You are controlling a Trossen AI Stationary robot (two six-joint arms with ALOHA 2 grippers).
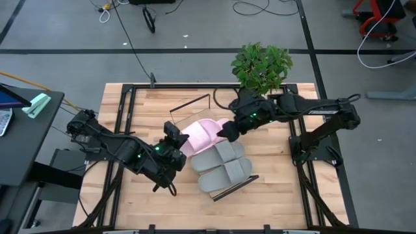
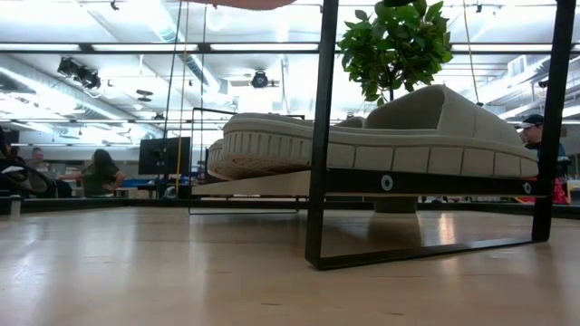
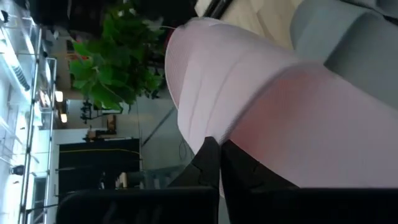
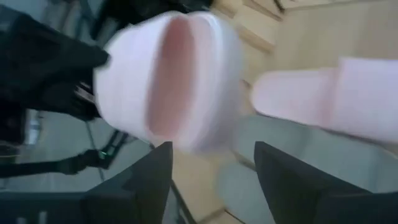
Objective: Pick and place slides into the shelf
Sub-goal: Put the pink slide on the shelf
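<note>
The shelf point(image 1: 255, 178) lies slantwise on the table, a light board with black wire frames at both ends. Two grey slides point(image 1: 221, 166) lie side by side on it, soles down, and fill the low view point(image 2: 381, 136). One light pink slide point(image 1: 218, 125) rests beyond them, by my right gripper point(image 1: 229, 132), which hovers open over it point(image 4: 336, 93). My left gripper point(image 1: 177, 142) is shut on the other pink slide point(image 1: 194, 138), which is seen end-on in the right wrist view point(image 4: 168, 81). My left gripper holds the pink slide by its edge point(image 3: 214, 134), pinched between the two fingers point(image 3: 208, 162). It comes from the table's left side. The slide is lifted clear of the board, above the grey slides. The slide itself hides most of the contact.
A potted plant point(image 1: 262, 65) stands at the table's far edge behind the right arm. The shelf's near wire frame point(image 2: 317, 181) rises close to the low camera. Bare tabletop point(image 1: 130, 201) lies near the front edge. People sit in the room beyond point(image 2: 100, 172).
</note>
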